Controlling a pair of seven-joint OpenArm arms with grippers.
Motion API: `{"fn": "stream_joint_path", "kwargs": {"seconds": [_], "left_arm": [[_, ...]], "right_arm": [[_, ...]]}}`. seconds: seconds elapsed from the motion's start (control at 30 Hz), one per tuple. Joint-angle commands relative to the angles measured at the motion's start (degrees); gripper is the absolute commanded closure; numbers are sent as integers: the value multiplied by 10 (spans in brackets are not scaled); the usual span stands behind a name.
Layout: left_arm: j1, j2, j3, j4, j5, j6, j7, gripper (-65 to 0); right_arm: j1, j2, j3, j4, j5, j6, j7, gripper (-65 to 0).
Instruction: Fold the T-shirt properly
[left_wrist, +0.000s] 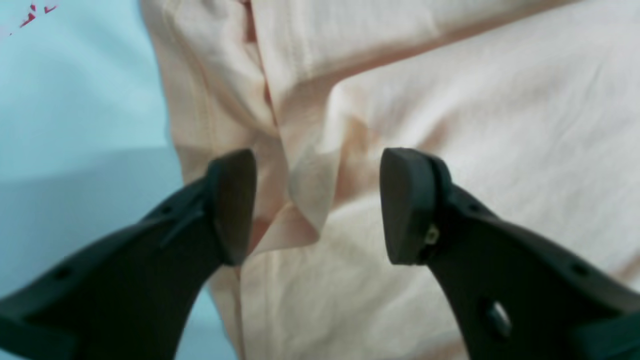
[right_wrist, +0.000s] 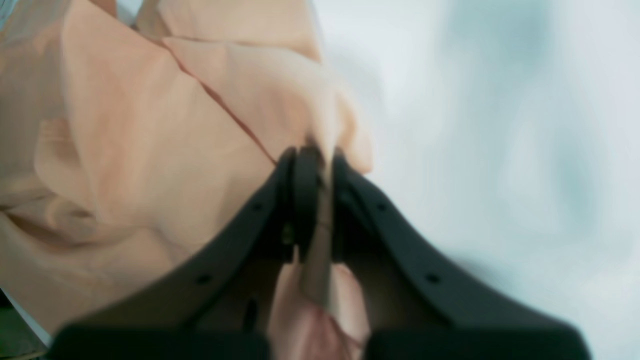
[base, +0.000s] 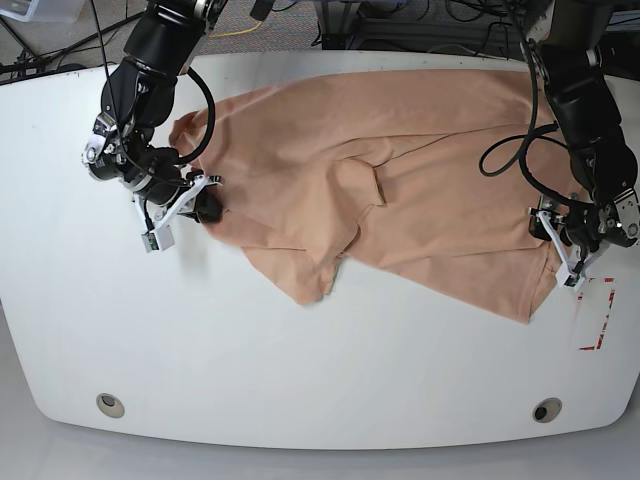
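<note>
Two mounting holes (base: 110, 405) sit at the lower edge of the worktop (base: 320, 370); no containers are on it. T-shirt (base: 400, 170) lies spread and rumpled across the upper centre of the base view. Right gripper (right_wrist: 320, 155), centre left, has its jaws closed tight on a fabric fold. Left gripper (left_wrist: 317, 205), far right, stands with jaws wide apart over the hem, holding nothing. Risk: a one-sided pull would drag and bunch the unrestrained cloth, skewing the fold.
</note>
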Motion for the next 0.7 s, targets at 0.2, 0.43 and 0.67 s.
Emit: {"fn": "stream_joint_path", "kwargs": {"seconds": [0.2,0.43,0.67], "left_arm": [[-15,-8,9,8,-6,-1,-12,-346],[-16,7,22,8,-5,-1,-12,-346],[-16,7,23,8,-3,-1,-25,-346]], "right_arm": [[11,6,3,10,14,1,11,0],[11,5,3,10,14,1,11,0],[11,5,3,10,14,1,11,0]]}}
